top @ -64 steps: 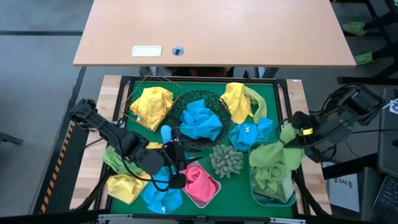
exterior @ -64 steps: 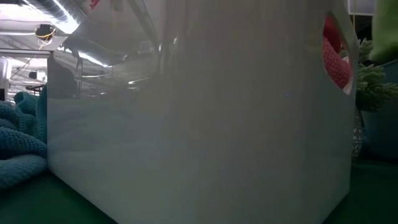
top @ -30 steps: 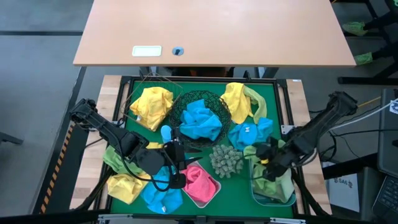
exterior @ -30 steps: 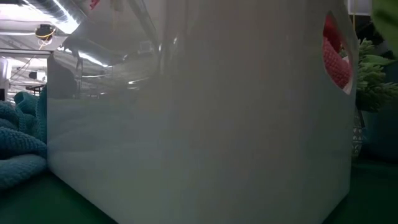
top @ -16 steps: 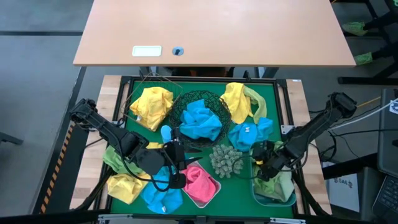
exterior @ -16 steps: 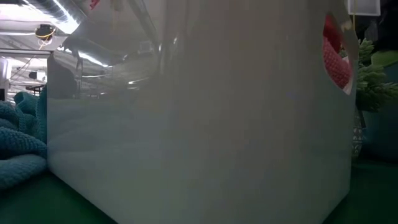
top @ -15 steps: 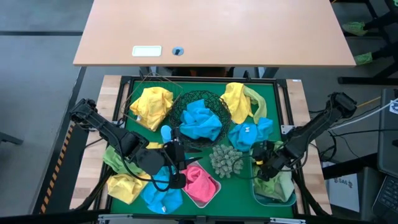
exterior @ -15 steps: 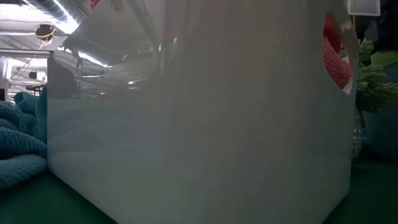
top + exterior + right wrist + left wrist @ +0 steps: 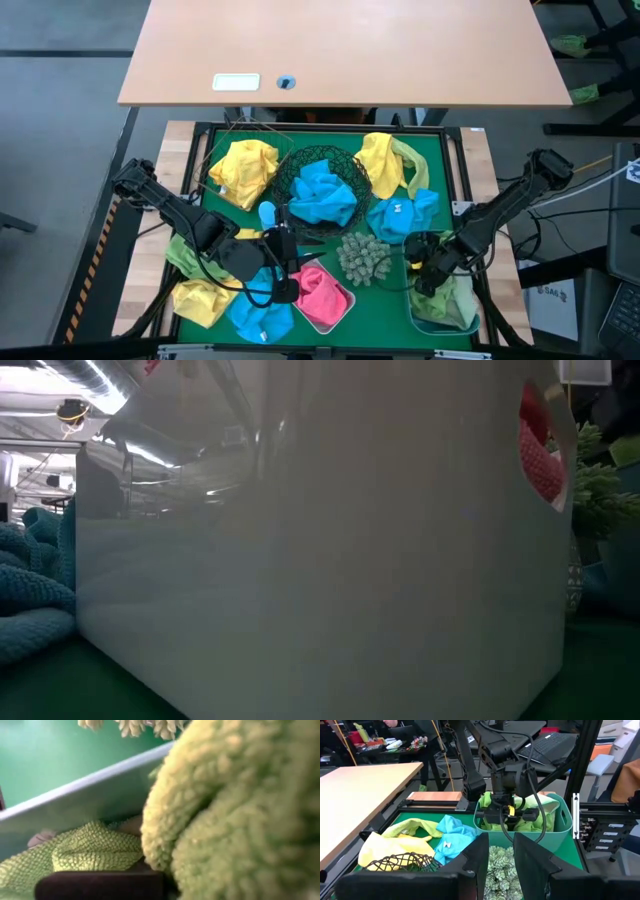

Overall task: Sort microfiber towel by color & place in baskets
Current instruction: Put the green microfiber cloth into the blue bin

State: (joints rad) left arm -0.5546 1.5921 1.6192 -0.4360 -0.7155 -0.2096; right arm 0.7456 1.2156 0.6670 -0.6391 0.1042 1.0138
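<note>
High view, lower right of the frame: the right gripper (image 9: 424, 276) now sits low inside the translucent blue tub (image 9: 412, 312), its fingers pinched together on a lime green towel (image 9: 452, 300). About 2 seconds earlier that towel hung in the air over the tub; 1 second ago it was lower, and it is now held at the tub's left side beside the other green cloth. The right wrist view is filled with green terry pile (image 9: 240, 810) against the tub wall (image 9: 95, 795).

The left gripper (image 9: 284, 262) has not shifted across the frames. It rests at lower centre, beside the white tub (image 9: 344, 312) holding a pink towel (image 9: 322, 298), fingers a narrow gap apart with nothing between them.

Elsewhere nothing has moved: blue towel (image 9: 322, 195) in the black mesh bowl (image 9: 352, 168) at centre, yellow towel (image 9: 243, 168) at upper left, yellow and green towels (image 9: 390, 162) at upper right, blue towel (image 9: 400, 216) right of centre, spiky ball (image 9: 364, 258) below it, yellow (image 9: 198, 300) and blue (image 9: 260, 318) towels at lower left.
</note>
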